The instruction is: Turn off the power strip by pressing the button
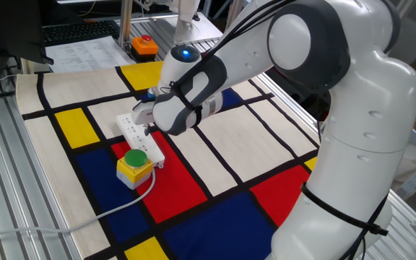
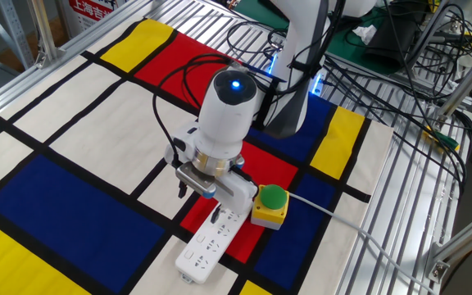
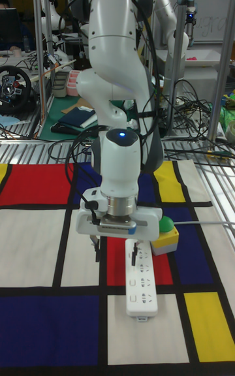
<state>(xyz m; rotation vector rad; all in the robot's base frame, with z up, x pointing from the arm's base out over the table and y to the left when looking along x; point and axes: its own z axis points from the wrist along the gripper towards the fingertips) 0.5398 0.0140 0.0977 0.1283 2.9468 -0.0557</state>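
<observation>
The white power strip (image 3: 141,282) lies flat on the patterned cloth, also seen at the power strip (image 2: 210,243) and the power strip (image 1: 137,136). My gripper (image 3: 115,252) hangs over the strip's end next to the yellow box and is open, with a wide gap between its dark fingers. One finger (image 3: 134,256) is over the strip. The other finger (image 3: 96,249) is off to its side over the cloth. The hand (image 2: 211,180) covers that end of the strip, but the green button is in plain view.
A yellow box with a green dome (image 1: 134,165) stands against the strip, beside my hand. The yellow box's white cable (image 1: 85,218) runs off the cloth's edge. An orange box with a red button (image 1: 144,45) sits beyond the cloth. Metal grating surrounds the cloth.
</observation>
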